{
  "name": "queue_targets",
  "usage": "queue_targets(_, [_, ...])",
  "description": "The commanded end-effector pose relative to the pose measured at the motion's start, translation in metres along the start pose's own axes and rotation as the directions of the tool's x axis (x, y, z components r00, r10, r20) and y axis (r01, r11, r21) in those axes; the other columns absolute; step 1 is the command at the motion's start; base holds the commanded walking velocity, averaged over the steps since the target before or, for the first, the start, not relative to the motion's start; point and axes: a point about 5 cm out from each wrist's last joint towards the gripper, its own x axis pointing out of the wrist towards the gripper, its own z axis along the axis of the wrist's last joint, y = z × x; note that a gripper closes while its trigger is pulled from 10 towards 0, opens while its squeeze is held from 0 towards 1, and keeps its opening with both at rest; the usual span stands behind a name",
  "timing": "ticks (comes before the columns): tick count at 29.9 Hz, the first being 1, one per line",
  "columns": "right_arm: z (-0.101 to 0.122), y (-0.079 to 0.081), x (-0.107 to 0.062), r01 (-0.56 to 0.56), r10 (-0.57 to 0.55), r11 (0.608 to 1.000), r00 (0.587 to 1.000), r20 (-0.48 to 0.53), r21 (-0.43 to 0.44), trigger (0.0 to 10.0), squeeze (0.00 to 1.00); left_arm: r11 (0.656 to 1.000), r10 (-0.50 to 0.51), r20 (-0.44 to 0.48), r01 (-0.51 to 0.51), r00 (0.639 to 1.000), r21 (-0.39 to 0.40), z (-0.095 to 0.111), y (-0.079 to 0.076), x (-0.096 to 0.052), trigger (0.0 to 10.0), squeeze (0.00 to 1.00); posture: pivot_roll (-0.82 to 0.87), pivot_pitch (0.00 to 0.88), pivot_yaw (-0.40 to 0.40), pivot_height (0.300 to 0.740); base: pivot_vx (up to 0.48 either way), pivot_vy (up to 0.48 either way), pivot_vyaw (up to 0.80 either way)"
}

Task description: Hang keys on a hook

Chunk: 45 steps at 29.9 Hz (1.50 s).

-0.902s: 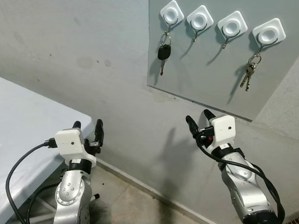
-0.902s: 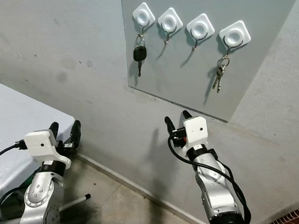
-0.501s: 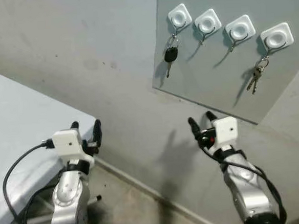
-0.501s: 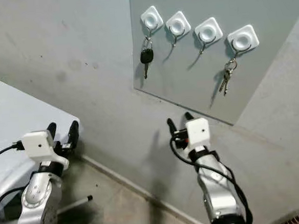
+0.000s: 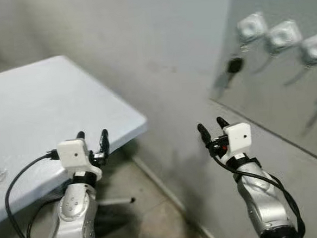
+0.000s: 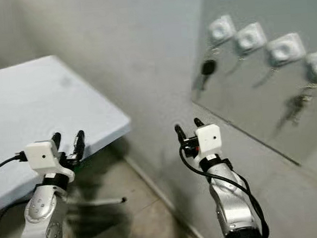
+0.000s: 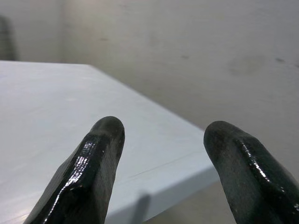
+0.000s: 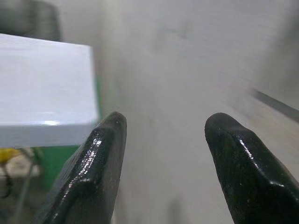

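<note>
The picture is blurred. A grey board (image 5: 279, 97) on the wall at the upper right carries several white square hooks (image 6: 250, 36). A black car key (image 5: 232, 66) hangs from the leftmost hook, and a bunch of keys (image 6: 294, 105) hangs from the rightmost one. Both arms are raised in front of me, well below the board. My left gripper (image 5: 92, 138) is open and empty, beside the corner of the white table (image 5: 38, 116). My right gripper (image 5: 212, 127) is open and empty too, facing the bare wall. In the wrist views the black fingers (image 7: 88, 172) (image 8: 93, 172) stand apart with nothing between them.
The white table fills the left side, its corner near my left gripper. Below it lie a concrete floor (image 5: 155, 223) and a metal table leg (image 5: 118, 201). A grey plastered wall (image 5: 159, 53) runs behind, with a green object (image 8: 70, 163) under the table edge.
The whole view has swung left: the board and hooks slid to the right edge and more of the table came into view. Both grippers stay raised and open.
</note>
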Motion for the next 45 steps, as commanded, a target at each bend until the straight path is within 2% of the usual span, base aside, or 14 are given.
queue_targets(1, [0.0055,0.0023,0.0039,-0.004,0.004,1.000,1.000,0.017,0.008,10.0,0.00,1.000,0.009,0.009,-0.009,1.000,0.024,0.0046,0.0035,0.0010,10.0,0.00,-0.08,0.000,-0.046,0.728,0.000,0.000,0.80])
queue_targets(20, [0.0084,0.0025,0.0057,-0.002,0.002,1.000,1.000,0.021,0.020,10.0,0.00,0.999,0.027,-0.003,-0.027,1.000,0.026,0.0069,0.0059,0.0033,10.0,0.00,-0.08,0.000,-0.041,0.728,0.000,0.000,0.78])
queue_targets(23, [0.0088,0.0042,0.0053,-0.006,0.004,0.998,1.000,0.029,0.066,10.0,0.00,0.999,0.030,-0.013,-0.030,0.999,0.013,0.0057,0.0057,0.0028,10.0,0.00,-0.08,0.000,-0.040,0.728,0.000,0.000,0.00])
queue_targets(29, [0.0092,0.0047,0.0051,-0.009,0.007,0.997,1.000,0.028,0.075,10.0,0.00,0.999,0.037,-0.028,-0.038,0.999,-0.018,0.0037,0.0057,0.0034,10.0,0.00,-0.08,0.000,-0.039,0.728,0.000,0.000,0.00])
queue_targets(45, [0.0103,0.0062,0.0043,-0.024,0.021,0.996,0.999,0.033,0.089,10.0,0.00,0.998,0.049,-0.042,-0.050,0.998,-0.027,0.0036,0.0075,0.0042,10.0,0.00,-0.08,0.000,-0.040,0.728,0.000,0.015,0.00])
